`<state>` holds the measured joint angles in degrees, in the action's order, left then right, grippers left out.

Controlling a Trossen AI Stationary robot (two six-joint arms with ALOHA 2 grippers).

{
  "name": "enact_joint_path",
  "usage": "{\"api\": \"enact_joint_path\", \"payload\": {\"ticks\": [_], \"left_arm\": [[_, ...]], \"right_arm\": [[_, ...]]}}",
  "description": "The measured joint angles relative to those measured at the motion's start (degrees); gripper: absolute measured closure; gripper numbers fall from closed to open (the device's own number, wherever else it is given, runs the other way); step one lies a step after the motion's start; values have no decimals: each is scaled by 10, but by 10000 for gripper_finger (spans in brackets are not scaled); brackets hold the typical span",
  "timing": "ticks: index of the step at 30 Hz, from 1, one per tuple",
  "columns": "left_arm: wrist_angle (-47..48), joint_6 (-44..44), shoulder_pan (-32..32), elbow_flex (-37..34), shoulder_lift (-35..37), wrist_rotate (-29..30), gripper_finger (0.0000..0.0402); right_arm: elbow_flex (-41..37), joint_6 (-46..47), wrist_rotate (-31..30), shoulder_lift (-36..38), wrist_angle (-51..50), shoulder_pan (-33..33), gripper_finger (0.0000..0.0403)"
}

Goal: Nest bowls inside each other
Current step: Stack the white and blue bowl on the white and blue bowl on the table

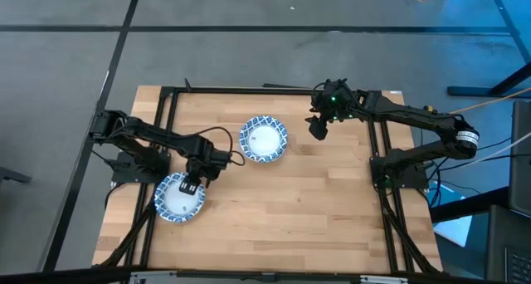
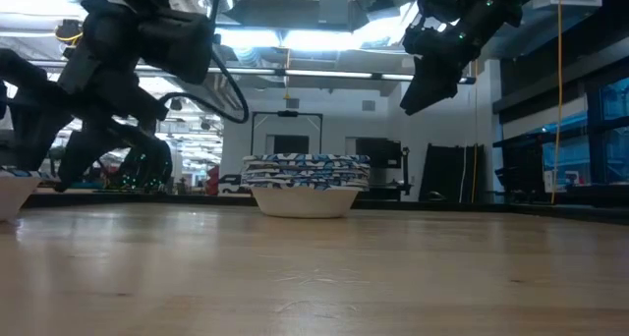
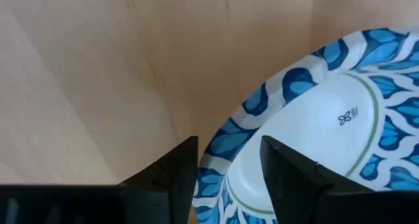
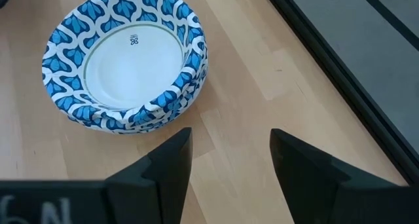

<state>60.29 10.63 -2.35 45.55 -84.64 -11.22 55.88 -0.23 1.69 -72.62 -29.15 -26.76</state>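
A single blue-and-white bowl [image 1: 172, 203] [image 3: 314, 119] sits on the table near the left edge; only its edge [image 2: 8, 194] shows in the low view. My left gripper [image 1: 192, 184] [image 3: 229, 175] is open. It points down over the bowl's rim, with one finger outside and one over the white inside. A stack of nested bowls [image 1: 264, 139] [image 2: 307, 184] [image 4: 124, 60] rests on its base at the table's middle, toward the far edge. My right gripper [image 1: 318, 130] [image 2: 425, 90] [image 4: 230, 165] hangs open in the air, to the right of the stack.
Black frame rails run along the table's left side [image 1: 170, 134] and right side [image 1: 383, 151], where the arm bases stand. Bare wood [image 1: 290, 217] fills the near half of the table between the arms. A black strip [image 4: 340, 47] borders the wood beyond the stack.
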Motion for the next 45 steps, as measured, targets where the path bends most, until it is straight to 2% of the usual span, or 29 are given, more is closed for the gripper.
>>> {"api": "enact_joint_path", "payload": {"ticks": [4, 9, 13, 16, 23, 27, 29, 32, 38, 45], "left_arm": [[1, -29, 0, -7, 0, 0, 266], [0, -69, 2, -9, 0, -9, 332], [-10, -100, 19, -9, 0, -80, 391], [-46, -144, 42, -9, 0, -127, 395], [-122, -195, 93, 1, 0, -179, 400], [-206, -250, 120, 26, 0, -223, 400], [-243, -297, 135, 49, 0, -224, 401], [-267, -323, 164, 95, 0, -216, 401], [-252, -330, 223, 186, 0, -104, 401], [-258, -325, 298, 213, -15, -56, 401]], "right_arm": [[0, 0, 0, 0, 0, 0, 198], [0, -1, 0, 0, 0, 0, 198], [0, -2, 0, 0, 7, 0, 198], [0, -2, 0, 0, 21, 0, 198], [0, 0, 0, 0, 23, 0, 198], [0, 0, 0, 0, 20, 0, 198], [0, 0, 0, 0, 19, 0, 198], [0, 0, 0, 0, 19, 0, 198], [0, 0, 0, 0, 15, 0, 198], [0, 0, 0, 0, 13, 0, 198]]}}
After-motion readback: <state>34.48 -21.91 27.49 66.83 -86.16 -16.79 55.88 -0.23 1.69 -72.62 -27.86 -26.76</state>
